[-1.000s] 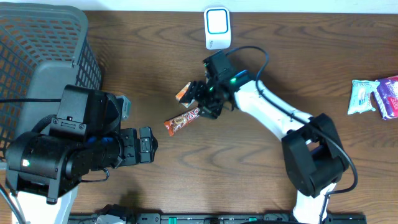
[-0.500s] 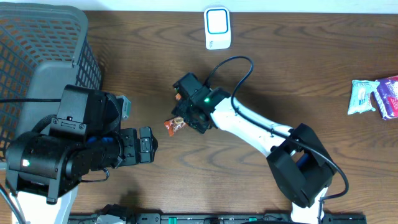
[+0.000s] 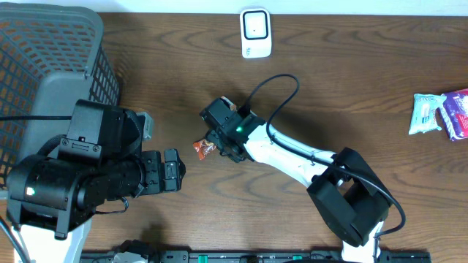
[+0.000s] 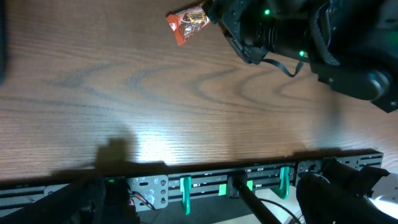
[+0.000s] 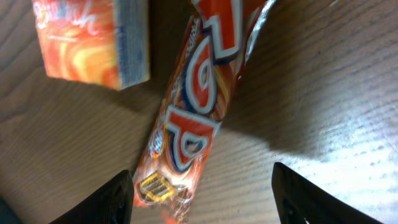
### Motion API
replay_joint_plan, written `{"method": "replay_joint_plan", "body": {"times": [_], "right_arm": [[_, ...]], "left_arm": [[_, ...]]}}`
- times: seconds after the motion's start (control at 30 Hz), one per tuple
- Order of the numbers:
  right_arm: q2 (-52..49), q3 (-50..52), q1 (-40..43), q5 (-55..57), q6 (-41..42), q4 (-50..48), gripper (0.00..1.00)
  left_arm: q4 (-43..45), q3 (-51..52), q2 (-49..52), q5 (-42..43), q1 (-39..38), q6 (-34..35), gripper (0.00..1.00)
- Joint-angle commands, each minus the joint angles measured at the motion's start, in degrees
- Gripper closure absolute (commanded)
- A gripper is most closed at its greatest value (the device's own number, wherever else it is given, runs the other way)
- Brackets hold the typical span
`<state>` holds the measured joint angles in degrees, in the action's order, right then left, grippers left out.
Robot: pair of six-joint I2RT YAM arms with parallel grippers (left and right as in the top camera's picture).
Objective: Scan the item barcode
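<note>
An orange snack bar (image 5: 199,106) with blue and white lettering lies flat on the wooden table, and only its end (image 3: 204,148) shows in the overhead view. My right gripper (image 5: 205,202) is open and hangs straight over the bar. The left finger (image 5: 115,199) is beside the bar's end and the right finger (image 5: 305,199) stands well clear of it. A small orange box (image 5: 93,40) lies just beyond the bar. The white scanner (image 3: 256,33) stands at the table's far edge. My left gripper (image 3: 175,170) is open and empty, to the left of the bar (image 4: 186,23).
A grey mesh basket (image 3: 51,66) fills the far left corner. Two snack packets (image 3: 439,113) lie at the right edge. The right arm (image 3: 292,153) stretches across the middle of the table. A black rail (image 4: 236,183) runs along the near edge.
My right gripper has moved slightly toward the near edge, coming down over the snack bar and covering the orange box from above. Its jaws have narrowed a little. The left arm has not moved.
</note>
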<state>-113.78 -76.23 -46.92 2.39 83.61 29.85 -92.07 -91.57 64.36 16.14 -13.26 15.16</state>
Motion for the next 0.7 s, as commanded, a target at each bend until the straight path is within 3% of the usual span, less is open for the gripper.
{"method": "replay_joint_plan", "body": {"times": [0.0,0.17,0.27,0.37,0.67], "right_arm": [[0.2,2.5,-0.2,2.4,1.6,-2.4,0.34],[0.2,5.1,-0.2,5.2,1.6,-5.6,0.35],[0.2,5.3,0.5,7.0,0.3,-5.2,0.46],[0.5,5.2,2.0,6.9,-3.5,-5.2,0.55],[6.6,5.0,7.3,1.7,-23.2,-5.5,0.53]], "left_arm": [[-1.1,-0.4,0.0,-0.4,0.2,-0.1,0.02],[-1.1,-0.4,0.0,-0.4,0.2,-0.1,0.02],[-1.1,-0.4,0.0,-0.4,0.2,-0.1,0.02],[-1.1,-0.4,0.0,-0.4,0.2,-0.1,0.02],[-1.1,-0.4,0.0,-0.4,0.2,-0.1,0.02]]}}
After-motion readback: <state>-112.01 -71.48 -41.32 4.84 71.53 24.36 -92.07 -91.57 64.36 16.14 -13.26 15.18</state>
